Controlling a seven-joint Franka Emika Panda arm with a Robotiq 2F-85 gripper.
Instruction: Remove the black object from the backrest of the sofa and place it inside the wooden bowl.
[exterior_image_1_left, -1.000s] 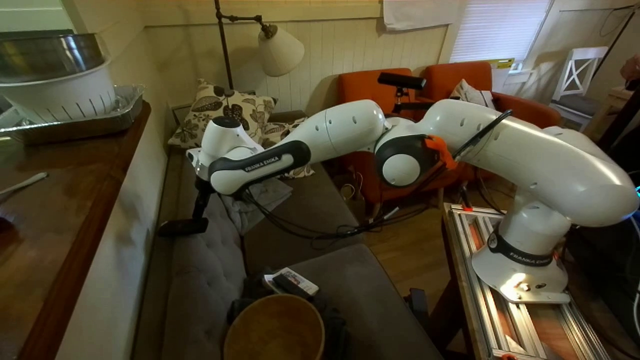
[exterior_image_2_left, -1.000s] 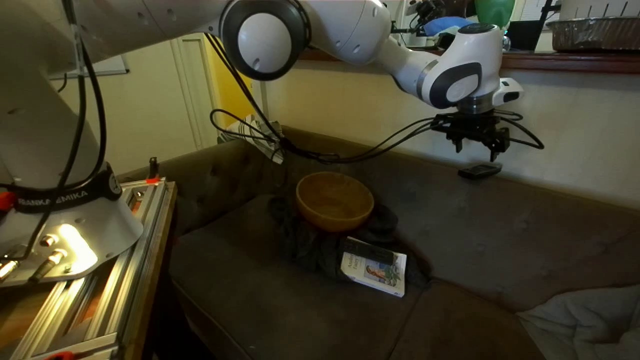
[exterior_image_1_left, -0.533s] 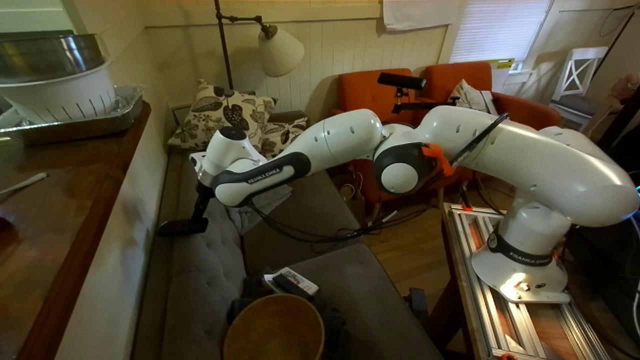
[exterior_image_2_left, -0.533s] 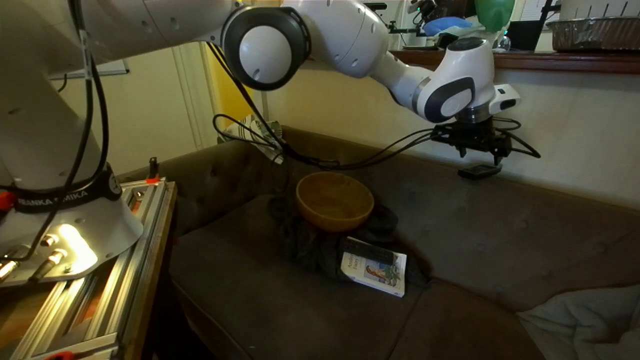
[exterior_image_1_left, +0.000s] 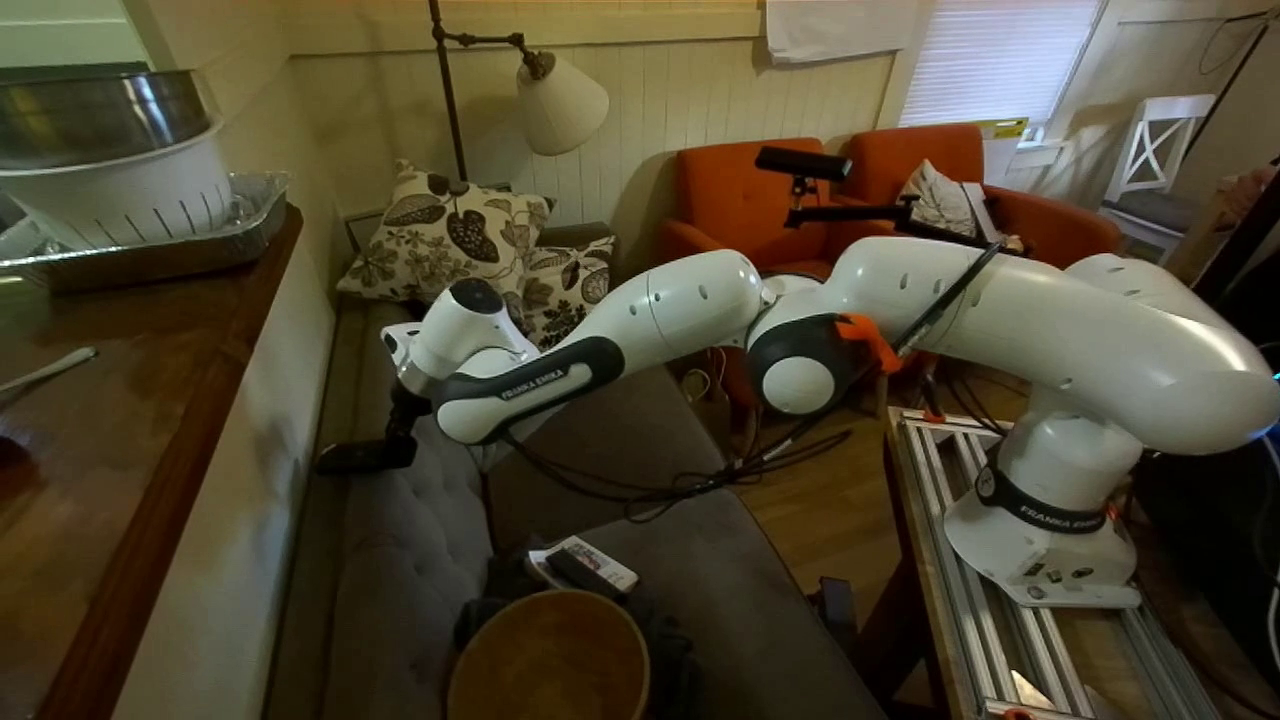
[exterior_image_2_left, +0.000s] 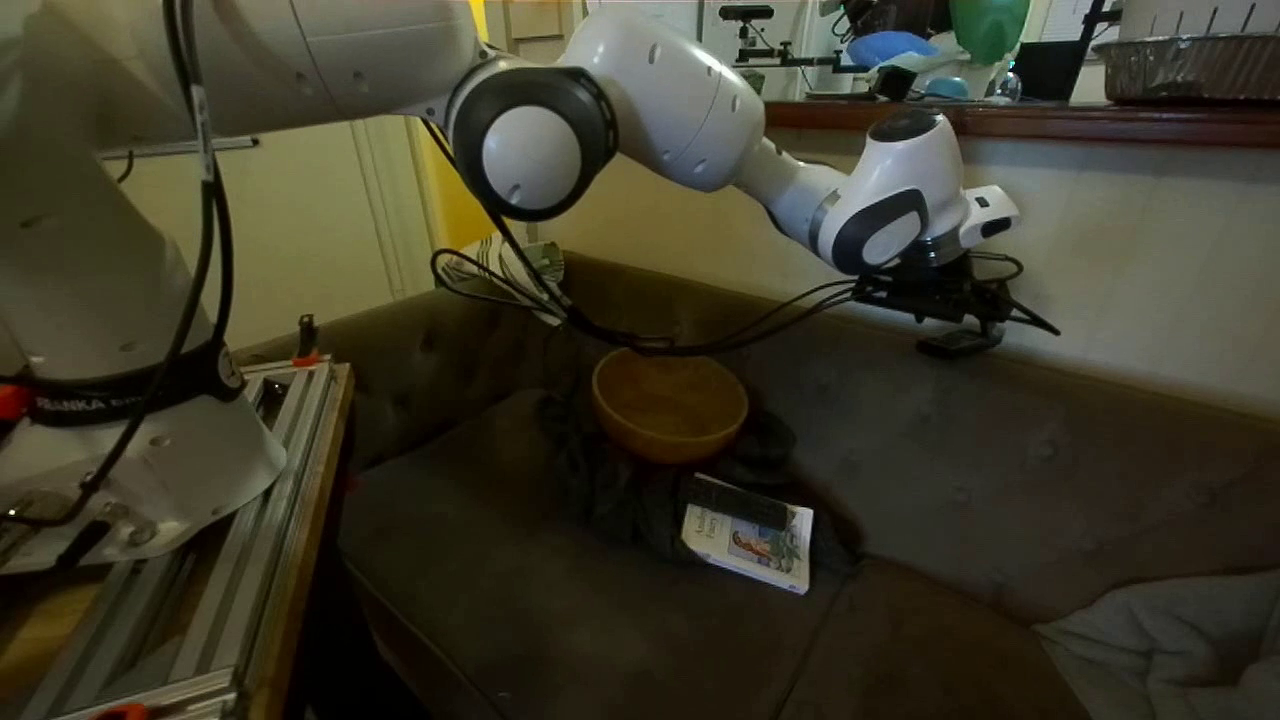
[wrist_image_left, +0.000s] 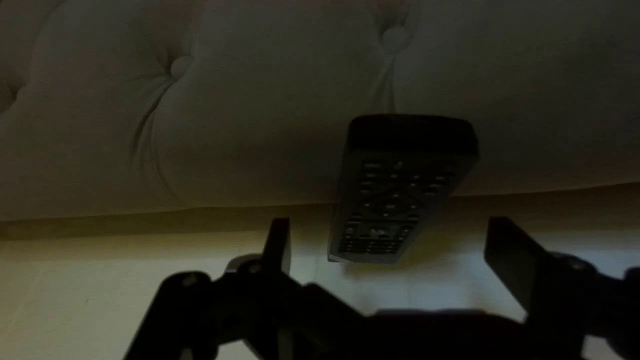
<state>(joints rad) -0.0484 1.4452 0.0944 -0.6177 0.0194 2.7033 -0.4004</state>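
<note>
The black object, a remote (wrist_image_left: 395, 200), lies on top of the backrest (wrist_image_left: 260, 125) and juts over its back edge by the wall. It also shows in both exterior views (exterior_image_1_left: 350, 458) (exterior_image_2_left: 950, 346). My gripper (wrist_image_left: 390, 225) is open, with one finger on each side of the remote's near end and gaps on both sides. In an exterior view the gripper (exterior_image_2_left: 955, 325) is low over the remote and partly covers it. The wooden bowl (exterior_image_2_left: 670, 405) stands on the seat of the sofa (exterior_image_2_left: 560, 590), holding nothing visible; it also shows in an exterior view (exterior_image_1_left: 550, 660).
A book (exterior_image_2_left: 750, 550) with a dark oblong thing (exterior_image_2_left: 738, 500) on it lies beside the bowl, on dark cloth. A wall (exterior_image_2_left: 1130, 260) and wooden counter (exterior_image_1_left: 180, 400) run behind the backrest. Cables (exterior_image_2_left: 700, 345) hang from the arm. Patterned pillows (exterior_image_1_left: 455, 235) lie at the sofa's end.
The arm has come down, bringing the open gripper lower, close over the remote. The remote, bowl and book have not moved.
</note>
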